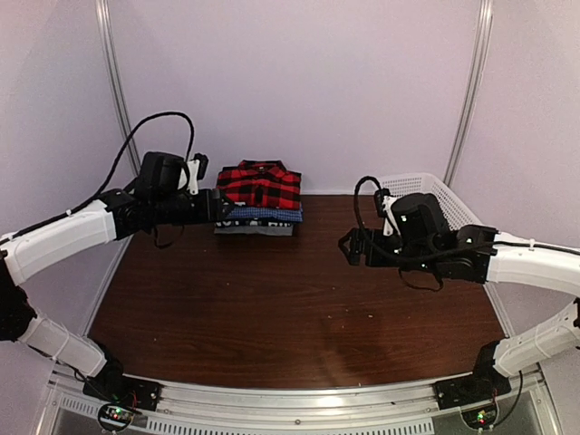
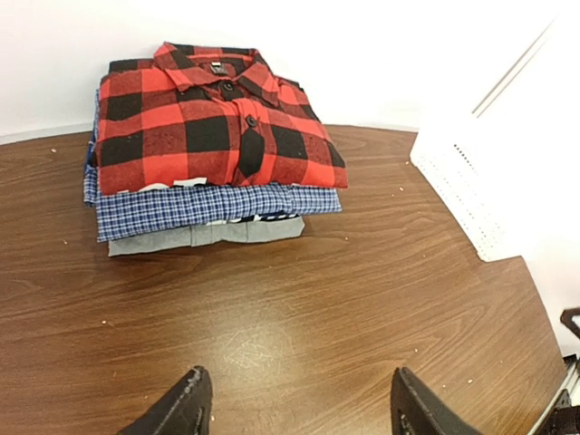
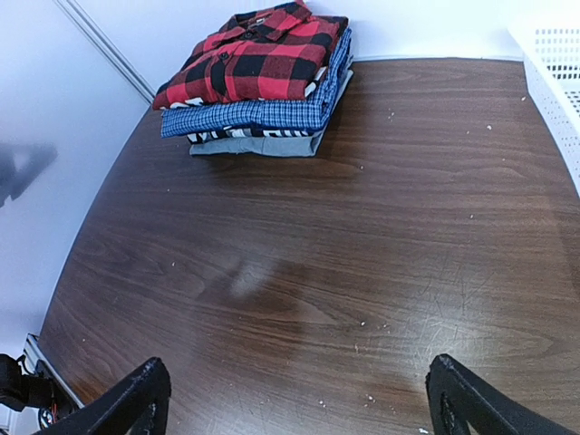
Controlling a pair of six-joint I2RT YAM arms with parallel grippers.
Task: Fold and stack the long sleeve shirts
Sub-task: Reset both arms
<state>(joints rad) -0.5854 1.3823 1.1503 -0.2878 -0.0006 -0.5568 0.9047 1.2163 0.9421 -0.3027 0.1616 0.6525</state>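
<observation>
Step judged: stacking complete, nothing in hand.
Stack at far side of table [image 1: 272, 308]: red plaid shirt [image 1: 260, 184] on top, blue checked shirt [image 2: 208, 207] beneath, grey shirt [image 2: 204, 236] lowest.
Left gripper [image 2: 297, 399]: spread, empty, facing stack.
Right gripper [image 3: 294, 399]: spread wide, empty.
Next: check basket [image 1: 435, 195] for leftovers; otherwise park.

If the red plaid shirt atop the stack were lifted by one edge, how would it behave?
The red plaid shirt is folded cloth, so it would probably droop and unfold. Pushed sideways, it would likely slide off the blue checked shirt beneath, since it only rests there.
</observation>
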